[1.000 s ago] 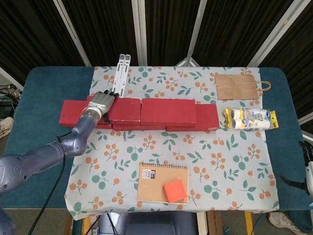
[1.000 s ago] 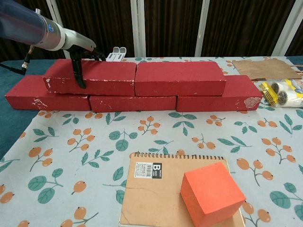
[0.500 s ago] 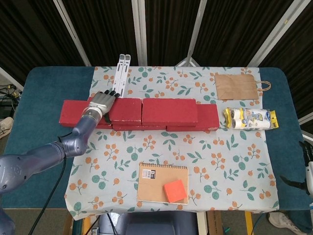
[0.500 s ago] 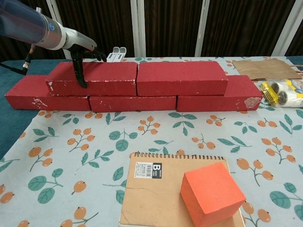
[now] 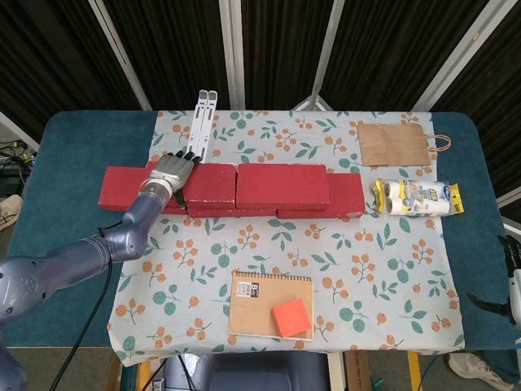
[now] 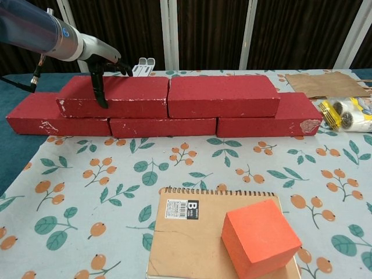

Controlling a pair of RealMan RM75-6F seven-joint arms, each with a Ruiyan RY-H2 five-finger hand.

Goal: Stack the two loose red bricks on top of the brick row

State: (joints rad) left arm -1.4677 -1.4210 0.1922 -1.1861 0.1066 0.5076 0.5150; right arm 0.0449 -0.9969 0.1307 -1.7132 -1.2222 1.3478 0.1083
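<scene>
Left hand (image 5: pixel 168 173) is open around the upper-left brick (image 6: pixel 113 96): thumb down its front face, fingers draped over the top toward the back edge. That brick sits on the bottom row (image 6: pixel 163 125), and to its right the second upper brick (image 6: pixel 222 96) lies just beside it, a thin seam between. Both loose bricks look stacked; only pulling back seems left. Since a second ago the left brick has shifted slightly rightward. Right hand (image 5: pixel 513 281) barely shows at the frame edge; state unreadable.

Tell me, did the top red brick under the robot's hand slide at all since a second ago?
Yes, a little. In the chest view the left top brick slid right: its right end now meets the right top brick.
</scene>
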